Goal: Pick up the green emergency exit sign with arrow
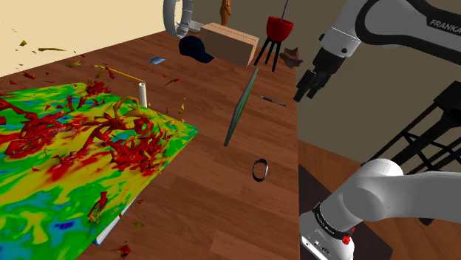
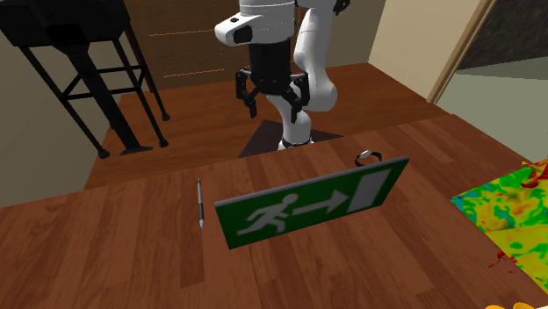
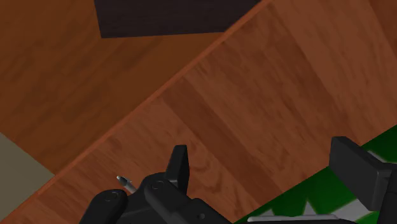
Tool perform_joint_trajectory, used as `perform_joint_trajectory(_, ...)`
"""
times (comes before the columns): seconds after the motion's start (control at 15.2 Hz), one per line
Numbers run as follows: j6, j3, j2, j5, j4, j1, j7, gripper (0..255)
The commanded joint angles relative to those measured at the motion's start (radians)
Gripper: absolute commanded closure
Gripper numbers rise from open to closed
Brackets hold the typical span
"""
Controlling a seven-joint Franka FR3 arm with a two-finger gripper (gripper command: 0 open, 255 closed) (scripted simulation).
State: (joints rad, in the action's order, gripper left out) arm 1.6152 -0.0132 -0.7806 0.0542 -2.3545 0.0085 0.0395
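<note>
One green exit sign (image 2: 312,209) — white running figure and arrow on its face — stands on its long edge on the wooden bench (image 2: 132,255). Just beside one end lies a slim pen (image 2: 200,204); near the other end sits a small dark ring (image 2: 367,158). A bright, many-coloured mat (image 2: 505,206) lies farther off. Over the bench's edge toward the stand, the pincer (image 2: 274,98) hangs apart from the sign, fingers spread — nothing between them.
</note>
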Motion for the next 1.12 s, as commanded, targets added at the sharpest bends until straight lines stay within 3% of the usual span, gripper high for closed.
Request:
perform_joint_trajectory(0.0, 0.000, 0.000, 0.000, 0.000, 0.000, 0.000, 0.000, 0)
perform_joint_trajectory(0.59, -0.054, 0.312, 0.224, 0.112, 0.246, -0.119, -0.699, 0)
perform_joint_trajectory(1.06, -0.112, 0.509, 0.533, 0.072, 0.564, -0.219, -1.247, 0)
